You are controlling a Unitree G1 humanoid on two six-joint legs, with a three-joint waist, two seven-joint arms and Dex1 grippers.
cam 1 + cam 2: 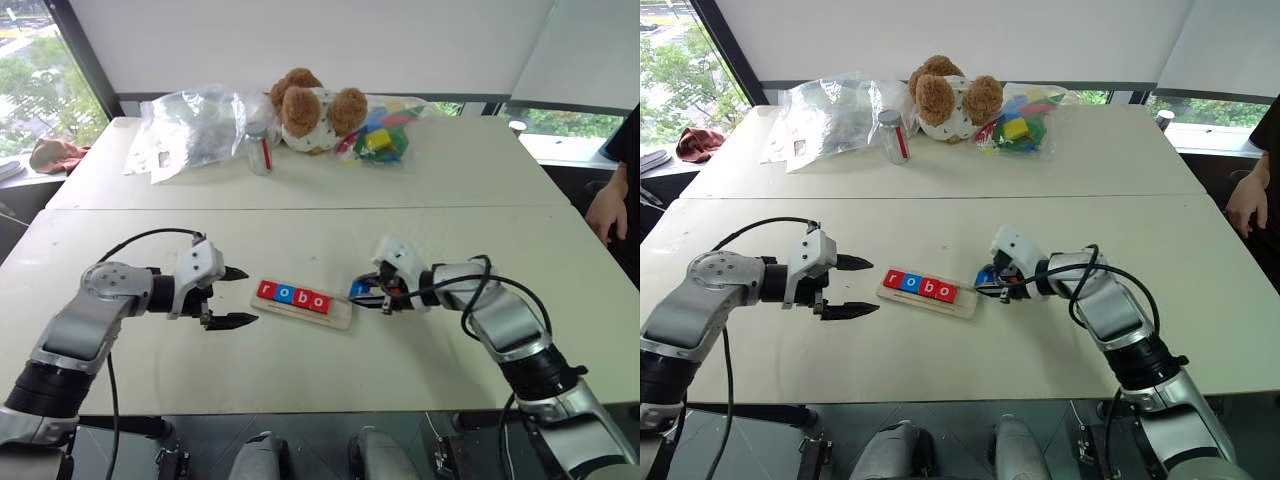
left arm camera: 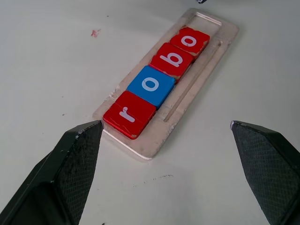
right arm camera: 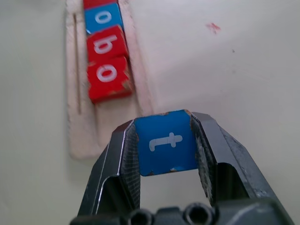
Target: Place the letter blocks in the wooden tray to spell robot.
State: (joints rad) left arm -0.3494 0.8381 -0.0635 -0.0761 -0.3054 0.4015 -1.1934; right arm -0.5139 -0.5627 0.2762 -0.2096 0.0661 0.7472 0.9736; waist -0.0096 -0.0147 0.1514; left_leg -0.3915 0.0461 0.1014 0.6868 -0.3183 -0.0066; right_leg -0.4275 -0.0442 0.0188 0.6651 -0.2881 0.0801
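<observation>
Right gripper [image 3: 167, 140]: clamped on a blue letter block marked "t" [image 3: 167, 143], the tile pinched by its two side edges between the black fingers [image 3: 206, 145], letter face up toward the wrist camera. The gripper sits just beside the right-hand end of the wooden tray [image 1: 303, 305], held tile near the tray's vacant end; contact between tile and tray cannot be determined.

Left gripper [image 1: 228, 297]: released, jaws spread wide, nothing between them. It points at the tray's left-hand end from close by, not touching it.

Wooden tray: lies flat on the near white table [image 1: 300, 380], between the two grippers, slightly angled. Four letter blocks sit in its groove, edge to edge: red "r" [image 2: 129, 114], blue "o" [image 2: 151, 86], red "b" [image 2: 171, 60], red "o" [image 2: 190, 41]. Bare groove remains past the last tile, on the side toward the right gripper.

Far table: brown teddy bear [image 1: 315, 108], small clear jar [image 1: 259, 148], crumpled clear plastic bags [image 1: 195, 125], and a clear bag of coloured toys [image 1: 383, 135], all well apart from the tray. A person's hand [image 1: 607, 205] shows at the right edge.
</observation>
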